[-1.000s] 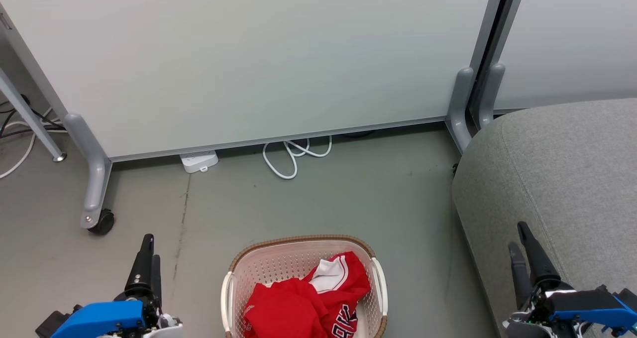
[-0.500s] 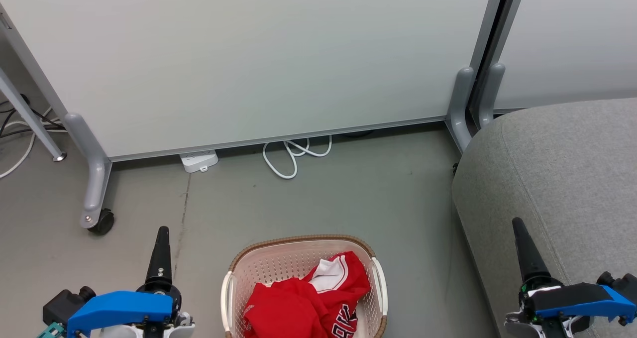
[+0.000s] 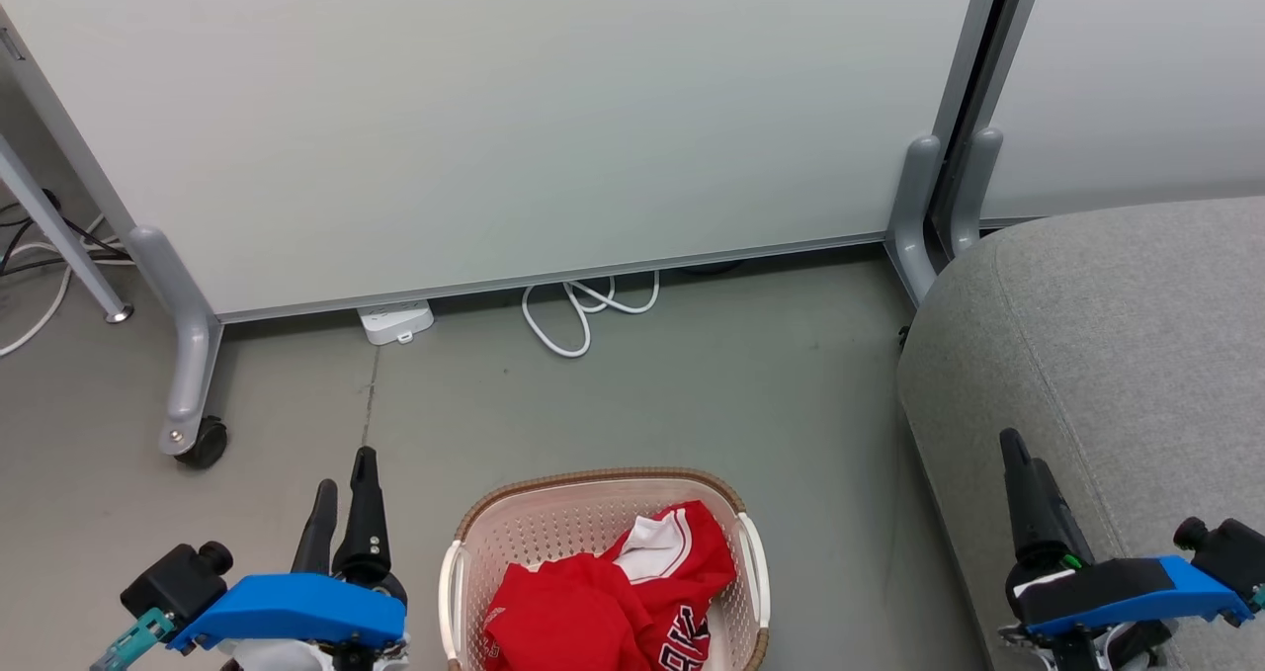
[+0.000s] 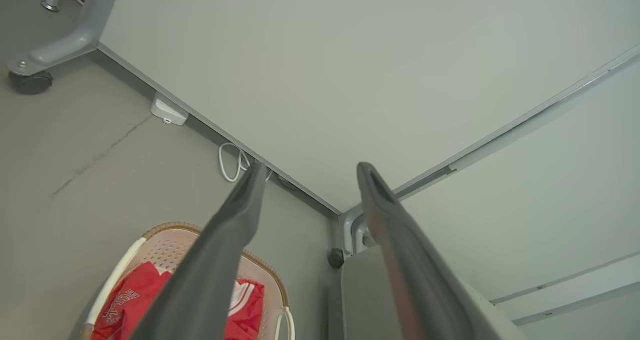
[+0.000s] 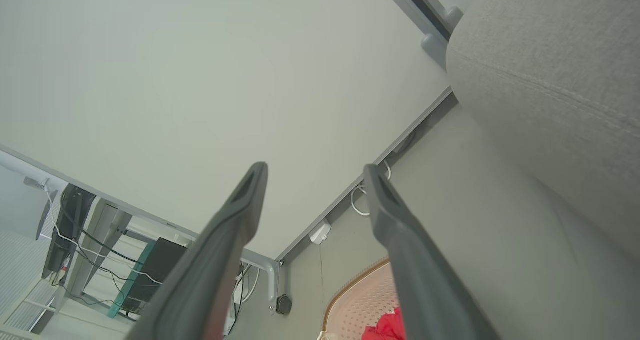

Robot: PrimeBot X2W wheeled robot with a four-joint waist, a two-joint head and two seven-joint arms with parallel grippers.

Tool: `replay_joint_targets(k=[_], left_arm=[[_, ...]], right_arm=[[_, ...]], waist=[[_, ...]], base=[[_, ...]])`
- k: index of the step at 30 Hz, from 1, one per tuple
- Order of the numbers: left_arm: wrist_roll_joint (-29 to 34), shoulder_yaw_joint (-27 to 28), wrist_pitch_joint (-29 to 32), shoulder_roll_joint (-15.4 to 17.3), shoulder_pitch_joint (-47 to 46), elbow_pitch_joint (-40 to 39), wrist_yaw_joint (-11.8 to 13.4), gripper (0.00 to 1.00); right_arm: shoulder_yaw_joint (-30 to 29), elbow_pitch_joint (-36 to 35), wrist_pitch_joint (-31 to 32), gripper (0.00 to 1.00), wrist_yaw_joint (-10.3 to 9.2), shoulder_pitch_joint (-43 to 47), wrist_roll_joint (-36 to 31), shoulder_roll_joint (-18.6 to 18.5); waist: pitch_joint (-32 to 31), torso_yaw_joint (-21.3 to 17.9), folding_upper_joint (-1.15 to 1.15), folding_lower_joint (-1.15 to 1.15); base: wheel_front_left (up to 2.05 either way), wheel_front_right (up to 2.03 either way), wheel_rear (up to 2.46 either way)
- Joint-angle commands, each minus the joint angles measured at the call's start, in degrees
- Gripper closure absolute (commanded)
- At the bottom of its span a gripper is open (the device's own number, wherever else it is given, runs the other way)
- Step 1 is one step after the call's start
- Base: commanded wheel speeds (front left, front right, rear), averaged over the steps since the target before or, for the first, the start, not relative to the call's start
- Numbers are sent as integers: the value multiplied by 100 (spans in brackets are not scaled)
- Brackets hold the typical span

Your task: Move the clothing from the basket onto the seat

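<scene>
Clothing (image 3: 603,602) lies bunched inside the basket (image 3: 553,528), a red heap with white trim and dark-and-white lettering at its near edge (we cannot separate one garment from another in the pile). It fills the basket's near and right part, leaving the perforated cream wall bare at the far left. The basket stands on the grey floor (image 3: 692,404).

Near the basket's left side we see our left gripper (image 3: 345,471), its two dark fingers spread wide with nothing between them. Well to the basket's right is our right gripper (image 3: 1023,451), fingers likewise parted and empty, showing against the seat (image 3: 1137,335). That seat, grey and rounded, stands to the basket's right with a strip of floor between them.

Beyond the basket a white cable (image 3: 583,315) loops on the floor at the foot of a pale partition panel (image 3: 494,108). A power strip (image 3: 395,320) lies beyond the basket and to its left, and a caster (image 3: 203,444) stands further left.
</scene>
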Motion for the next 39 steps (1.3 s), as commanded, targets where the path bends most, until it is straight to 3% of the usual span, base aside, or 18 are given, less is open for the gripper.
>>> replay_joint_targets(k=[1,20,39], left_arm=[[233,-34,-57,48,-170,-58,23,0],[1710,-270,-385,81,-195,14,126,0],[2739,-421,-655,92,-210,133,132,0]], right_arm=[[11,-104,-52,0,8,-130,-213,-46],[73,-256,-229,0,10,-66,-1623,-60],[91,-268,-338,0,12,3,-2685,-70]], waist=[[-2,0,0,0],[-6,23,0,0],[-33,50,0,0]], base=[[0,0,0],[0,0,0],[0,0,0]])
